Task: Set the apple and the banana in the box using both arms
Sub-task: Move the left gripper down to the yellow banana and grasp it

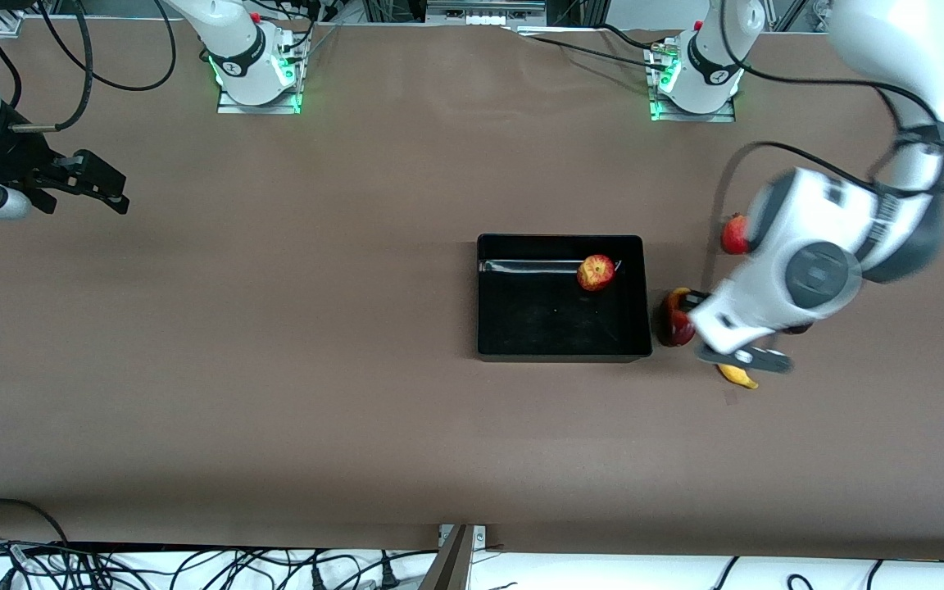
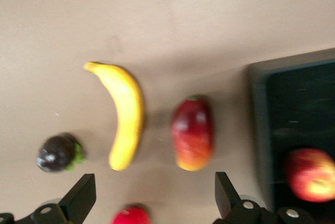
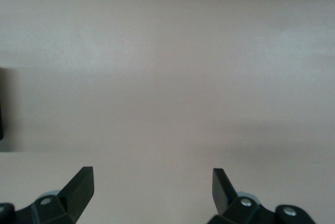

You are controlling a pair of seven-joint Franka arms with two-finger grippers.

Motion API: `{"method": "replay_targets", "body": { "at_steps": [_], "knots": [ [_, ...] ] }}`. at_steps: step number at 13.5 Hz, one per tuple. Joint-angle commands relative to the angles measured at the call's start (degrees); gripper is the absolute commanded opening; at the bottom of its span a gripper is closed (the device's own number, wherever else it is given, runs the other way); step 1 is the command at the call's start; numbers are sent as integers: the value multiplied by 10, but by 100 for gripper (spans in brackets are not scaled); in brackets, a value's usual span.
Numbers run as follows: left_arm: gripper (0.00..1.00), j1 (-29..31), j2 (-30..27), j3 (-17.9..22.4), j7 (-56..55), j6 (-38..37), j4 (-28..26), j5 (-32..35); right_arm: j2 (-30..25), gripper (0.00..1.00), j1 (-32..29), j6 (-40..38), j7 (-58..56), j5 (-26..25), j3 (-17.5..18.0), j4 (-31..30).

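Observation:
The apple (image 1: 596,272), red mottled with yellow, lies in the black box (image 1: 562,354), near the wall farthest from the front camera. It also shows in the left wrist view (image 2: 311,174), inside the box (image 2: 259,109). The yellow banana (image 2: 125,114) lies on the table beside the box, toward the left arm's end. In the front view only its tip (image 1: 739,376) shows under the left arm. My left gripper (image 1: 718,330) (image 2: 154,190) is open and empty above the fruits beside the box. My right gripper (image 1: 91,182) (image 3: 152,182) is open and empty over bare table at its own end, waiting.
A red-yellow mango-like fruit (image 2: 192,133) (image 1: 675,324) lies between the banana and the box. A dark purple fruit (image 2: 57,153) and a plain red fruit (image 2: 131,216) (image 1: 734,233) lie close by.

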Motion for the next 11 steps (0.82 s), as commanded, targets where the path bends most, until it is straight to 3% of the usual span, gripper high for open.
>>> {"method": "replay_targets", "body": {
  "at_steps": [1,4,7,10,11],
  "knots": [
    [100,24,23,-8,48,72,-50,18,4,100,-2,-3,7,-4,5,11],
    [100,62,29,-7,95,194,-123,19,4,100,-2,-4,8,-4,5,11],
    [100,84,48,-7,125,247,-148,22,4,100,-2,-3,8,-4,5,11],
    [61,97,52,-7,119,310,-190,21,4,100,-2,-4,8,-4,4,11],
    [55,98,55,-6,119,327,-200,21,4,100,-3,-4,8,-4,4,11]
  ]
}}
